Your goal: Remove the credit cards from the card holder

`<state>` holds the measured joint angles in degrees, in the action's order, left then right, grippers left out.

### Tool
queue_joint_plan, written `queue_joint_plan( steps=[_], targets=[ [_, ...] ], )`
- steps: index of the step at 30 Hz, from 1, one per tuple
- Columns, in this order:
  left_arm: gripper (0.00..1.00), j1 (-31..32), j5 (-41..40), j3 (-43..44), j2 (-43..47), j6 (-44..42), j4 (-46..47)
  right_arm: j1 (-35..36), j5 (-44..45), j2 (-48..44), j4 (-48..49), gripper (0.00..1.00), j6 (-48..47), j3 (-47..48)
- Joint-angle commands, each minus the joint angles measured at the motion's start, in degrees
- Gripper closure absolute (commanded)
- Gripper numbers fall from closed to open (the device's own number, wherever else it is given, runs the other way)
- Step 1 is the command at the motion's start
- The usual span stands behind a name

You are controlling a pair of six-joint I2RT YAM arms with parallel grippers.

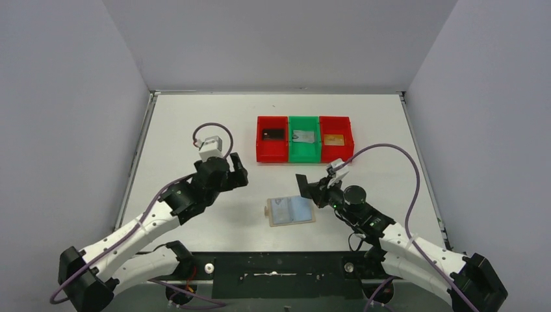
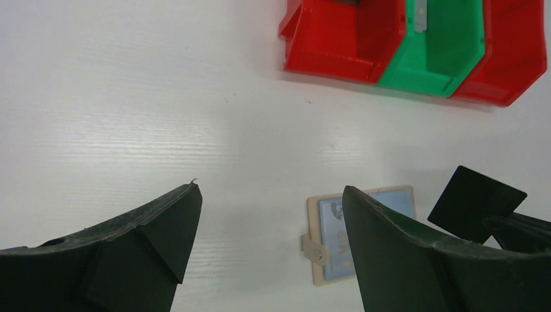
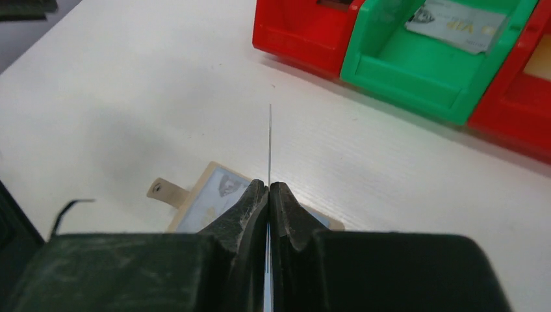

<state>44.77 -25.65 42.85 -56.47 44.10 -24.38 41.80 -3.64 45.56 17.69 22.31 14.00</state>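
The right tool [image 3: 268, 188] is pressed together on one thin black card [image 3: 269, 143], held on its edge, probably so that it can be carried off. The left tool [image 2: 269, 188] stands apart, with nothing between. One card holder [image 1: 291, 211] is laid open just beneath the right tool. Beyond it three bins [image 1: 303, 156] are set in a row, each with one card [image 1: 303, 135] inside, so four cards are counted.
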Motion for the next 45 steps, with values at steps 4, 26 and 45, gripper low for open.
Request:
queue_joint_plan(
  steps=[4,26,45],
  targets=[
    [0.17,-7.1,-5.1,5.6,4.2,-9.3,-10.7,0.7,-2.0,1.9,9.9,1.0,-24.9,5.4],
    [0.12,-28.8,5.1,-0.8,9.6,-13.5,-4.4,-5.1,-9.3,41.1,-7.8,1.0,-51.2,45.9],
    [0.12,-38.8,19.1,-2.0,8.1,-14.5,-0.2,-5.4,-5.9,64.6,-16.4,1.0,-66.1,66.9]
  ],
)
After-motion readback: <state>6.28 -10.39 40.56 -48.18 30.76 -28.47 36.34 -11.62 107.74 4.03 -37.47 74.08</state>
